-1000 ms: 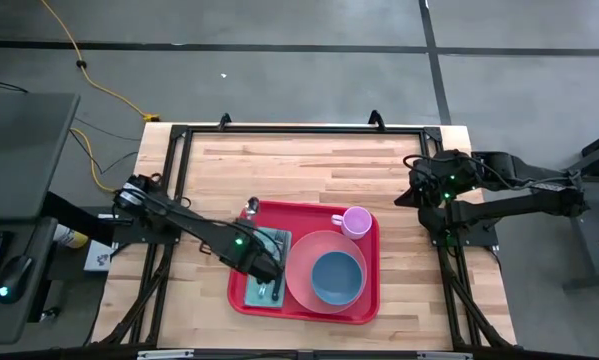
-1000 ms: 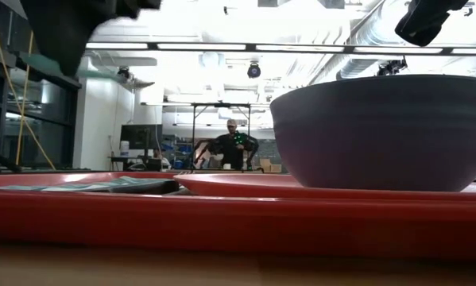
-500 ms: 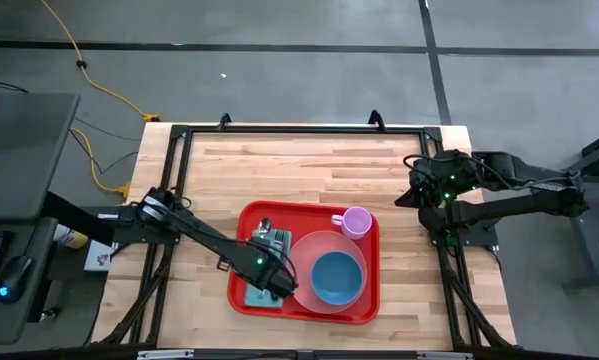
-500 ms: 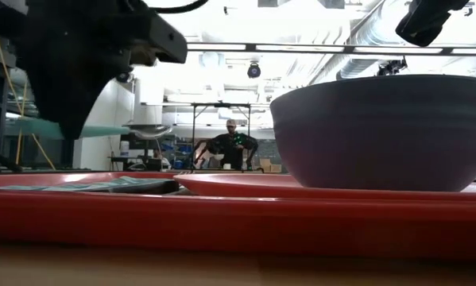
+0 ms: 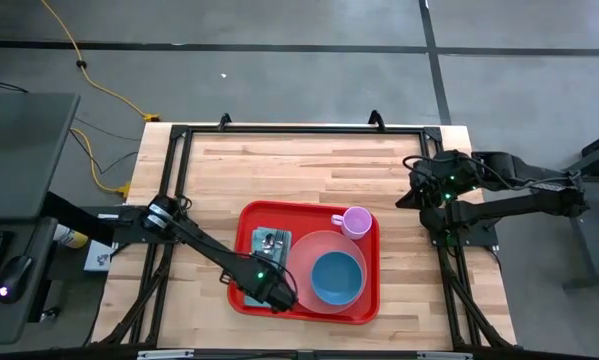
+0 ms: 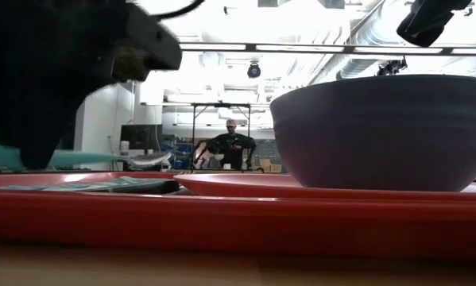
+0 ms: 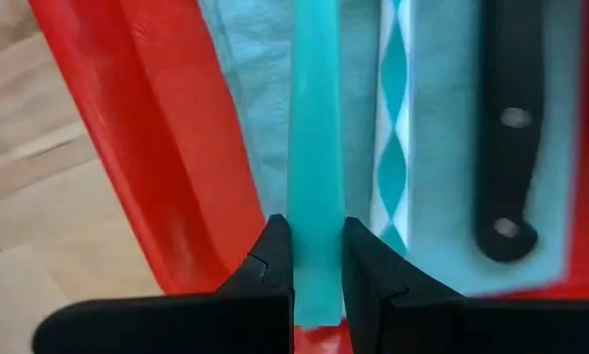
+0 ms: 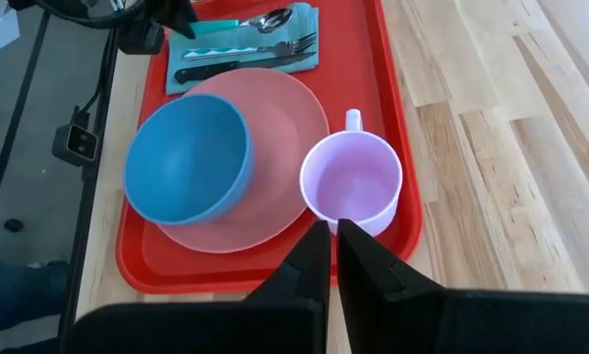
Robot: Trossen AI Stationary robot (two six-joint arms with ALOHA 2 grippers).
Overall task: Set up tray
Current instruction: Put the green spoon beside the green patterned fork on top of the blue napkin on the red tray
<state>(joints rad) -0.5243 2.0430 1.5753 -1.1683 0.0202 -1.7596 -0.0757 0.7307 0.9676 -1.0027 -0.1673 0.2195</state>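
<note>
The red tray (image 5: 369,300) lies on the table's middle and carries a pink plate (image 5: 304,255), a blue bowl (image 5: 336,277) on the plate, a lilac mug (image 5: 356,221) and a teal napkin (image 5: 254,250). A patterned fork (image 7: 392,147) and a black-handled knife (image 7: 510,128) lie on the napkin. My left gripper (image 5: 269,290) is at the tray's near-left corner, shut on a teal-handled spoon (image 5: 267,240). My right gripper (image 8: 331,236) waits shut by the table's right edge. My left gripper pinches the spoon's teal handle (image 7: 314,197) near its free end between its two fingers (image 7: 274,258). It points nearly straight down, with the fingers upright across the handle. The spoon lies about level over the napkin, bowl (image 6: 152,159) toward the far edge; whether it rests there I cannot tell.
Bare wooden table (image 5: 309,165) stretches beyond the tray's far side and to its left and right. A black frame (image 5: 179,135) runs round the table top. In the low view a person (image 6: 234,147) stands far off in the room behind.
My left gripper has moved toward the table's near edge and come down, carrying the spoon with it. The spoon's bowl has travelled from the tray's far-left corner to above the napkin, beside the fork, and sits lower than half a second ago.
</note>
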